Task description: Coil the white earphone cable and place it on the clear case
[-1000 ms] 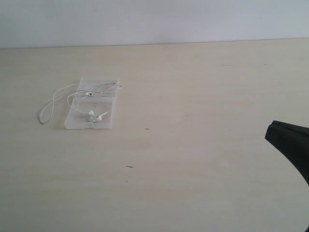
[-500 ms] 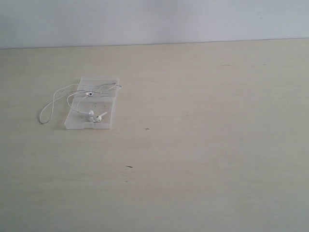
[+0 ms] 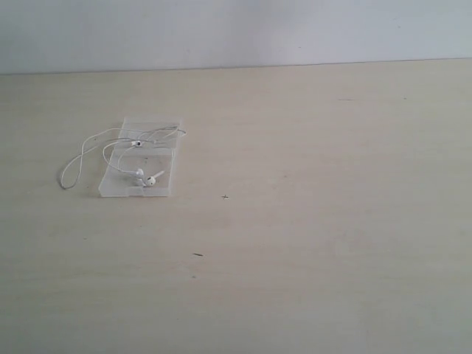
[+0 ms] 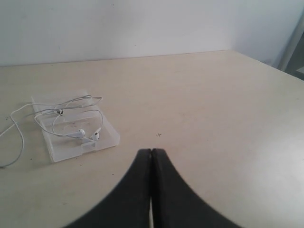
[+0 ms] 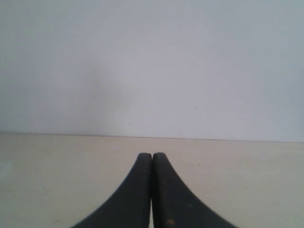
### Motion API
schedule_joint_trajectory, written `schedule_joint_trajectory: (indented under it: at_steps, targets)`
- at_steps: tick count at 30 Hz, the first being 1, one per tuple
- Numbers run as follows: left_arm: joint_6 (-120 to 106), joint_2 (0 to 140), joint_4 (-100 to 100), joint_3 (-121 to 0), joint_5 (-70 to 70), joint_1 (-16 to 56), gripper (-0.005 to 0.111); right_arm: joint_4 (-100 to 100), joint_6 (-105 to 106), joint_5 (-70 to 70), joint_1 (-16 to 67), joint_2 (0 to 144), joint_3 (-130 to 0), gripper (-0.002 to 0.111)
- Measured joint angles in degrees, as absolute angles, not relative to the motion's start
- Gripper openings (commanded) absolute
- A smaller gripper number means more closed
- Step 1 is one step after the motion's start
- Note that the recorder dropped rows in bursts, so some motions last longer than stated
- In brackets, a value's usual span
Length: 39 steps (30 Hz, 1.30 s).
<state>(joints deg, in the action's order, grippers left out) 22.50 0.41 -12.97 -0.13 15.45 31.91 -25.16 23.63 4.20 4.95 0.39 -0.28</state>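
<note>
Earphone cable (image 3: 136, 142), white, lay loosely looped across the clear case (image 3: 159, 156) on the pale surface (image 3: 310, 221), earbuds (image 3: 151, 179) at one end of the case, one loop trailing off beside it; left hand (image 4: 151, 152) and right hand (image 5: 152, 156) were each pressed together, gripping nothing.

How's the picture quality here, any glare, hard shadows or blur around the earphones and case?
Exterior view: soft even light, no hard shadows; white earphone cable faint, clear case nearly blends into the pale table. Left wrist view: both clearer, sheen on the table, left gripper a dark silhouette. Right wrist view: right gripper dark against a plain wall.
</note>
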Motion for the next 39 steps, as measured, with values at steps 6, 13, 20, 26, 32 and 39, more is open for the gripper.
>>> schedule_joint_trajectory:
  at_steps: [6,13,20,26,32,39]
  targets:
    - [22.5,0.4,-13.0,-0.1,15.4,31.9,0.000,-24.2,19.9,5.4,4.9,0.4,-0.3,0.000]
    - [22.5,0.4,-13.0,-0.1,15.4,31.9,0.000,-4.2,-2.8,9.1,4.9,0.4,-0.3,0.000]
    - [22.5,0.4,-13.0,-0.1,15.4,31.9,0.000,-2.0,-10.7,9.5,4.9,0.4,-0.3,0.000]
    - [22.5,0.4,-13.0,-0.1,15.4,31.9,0.000,-2.0,-11.3,9.5,4.9,0.4,-0.3,0.000]
    - [22.5,0.4,-13.0,-0.1,15.4,31.9,0.000,-2.0,-11.3,9.5,4.9,0.4,-0.3,0.000]
    - [22.5,0.4,-13.0,-0.1,15.4,31.9,0.000,-2.0,-11.3,9.5,4.9,0.4,-0.3,0.000]
